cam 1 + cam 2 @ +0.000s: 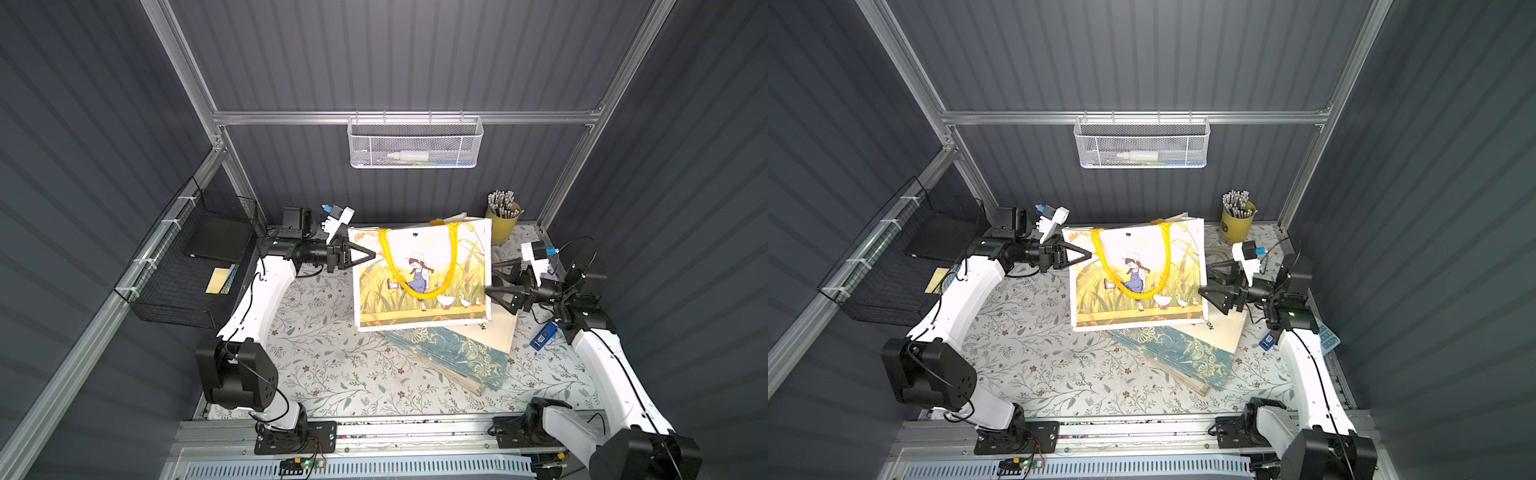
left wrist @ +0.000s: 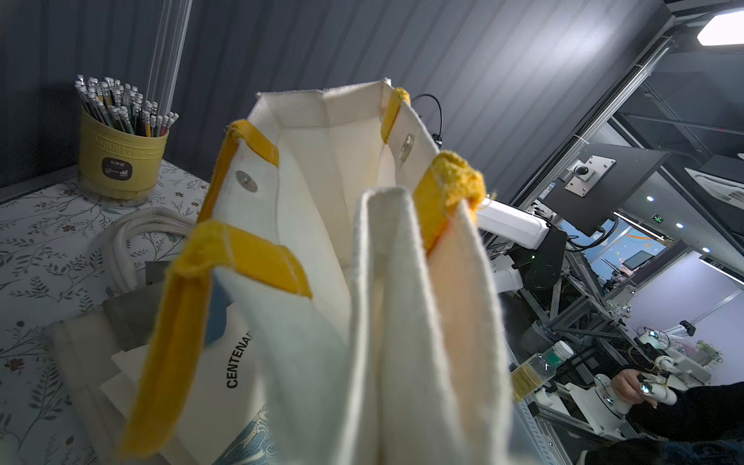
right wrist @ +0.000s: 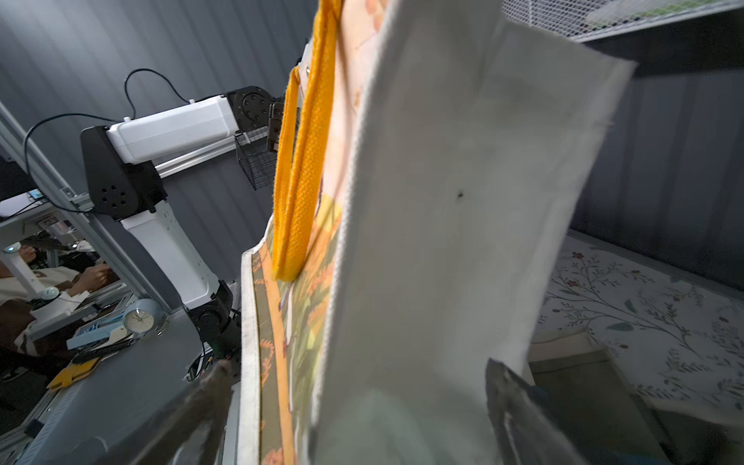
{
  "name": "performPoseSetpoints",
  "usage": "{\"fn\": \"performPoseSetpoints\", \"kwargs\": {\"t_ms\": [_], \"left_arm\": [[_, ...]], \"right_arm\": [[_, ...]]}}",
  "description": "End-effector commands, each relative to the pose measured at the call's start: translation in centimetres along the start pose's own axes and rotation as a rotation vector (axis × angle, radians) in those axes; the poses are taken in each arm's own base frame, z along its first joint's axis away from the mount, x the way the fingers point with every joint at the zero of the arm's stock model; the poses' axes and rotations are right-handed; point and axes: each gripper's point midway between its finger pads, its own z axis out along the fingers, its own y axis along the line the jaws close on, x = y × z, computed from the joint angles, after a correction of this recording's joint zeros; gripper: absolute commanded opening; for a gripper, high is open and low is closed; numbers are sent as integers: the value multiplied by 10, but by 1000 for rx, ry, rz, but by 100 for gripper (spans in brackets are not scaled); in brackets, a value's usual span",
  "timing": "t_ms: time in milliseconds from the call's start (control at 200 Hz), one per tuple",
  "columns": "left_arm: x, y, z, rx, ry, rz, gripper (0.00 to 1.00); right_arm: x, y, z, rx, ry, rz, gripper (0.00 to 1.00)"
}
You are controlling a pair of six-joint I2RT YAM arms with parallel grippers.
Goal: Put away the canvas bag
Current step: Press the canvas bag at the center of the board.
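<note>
Closest to me is the aluminium rail (image 1: 415, 430) where both arms are bolted down, and past it the flowered tabletop (image 1: 332, 365). The canvas bag (image 1: 419, 274) stands upright toward the back of it, between the two arms. It is printed with a girl in a hat and blue dungarees walking among white geese, and its yellow handles (image 1: 454, 257) hang down over the picture. The left tool (image 1: 366, 254) is pinched tight on the bag's upper edge at that side. The right tool (image 1: 491, 277) is spread wide, one finger on each side of the bag's plain end panel, not gripping. Under the bag lie a cream bag (image 2: 237, 362) lettered "CENTENAR" – the rest is covered – and a blue patterned cloth (image 1: 453, 353). I cannot tell whether the bag's bottom rests on them. In the back corner a yellow pencil cup (image 1: 503, 228) has raised lettering and a dark label, both too small to read. A white mesh basket (image 1: 361, 145) hangs on the back wall.
</note>
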Motion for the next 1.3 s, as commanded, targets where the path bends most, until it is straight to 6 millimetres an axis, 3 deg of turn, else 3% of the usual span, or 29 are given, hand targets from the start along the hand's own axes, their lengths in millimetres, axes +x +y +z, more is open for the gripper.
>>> {"fn": "performPoseSetpoints", "kwargs": {"t_ms": [0, 160, 365, 450, 670, 911, 1151, 1296], "left_arm": [[-21, -47, -5, 179, -25, -26, 0], [-13, -24, -4, 179, -23, -212, 0], [8, -13, -6, 175, -29, -328, 0], [17, -3, -6, 173, -34, -395, 0], [53, 41, -13, 129, -51, -608, 0], [91, 90, -24, 22, -66, -776, 0], [102, 124, -31, -9, -78, -842, 0], [111, 137, -31, -26, -67, -850, 0]], "right_arm": [[-9, -15, 1, 68, -26, 84, 99], [-3, -30, 3, 94, -17, 198, 98], [34, -47, 5, 103, 9, 417, 99], [41, -53, 6, 116, 0, 456, 99], [62, -70, 5, 191, 28, 550, 99], [109, -86, 6, 250, 97, 718, 98], [147, -80, 34, 231, 214, 767, 99], [159, -98, 43, 249, 217, 799, 99]]}}
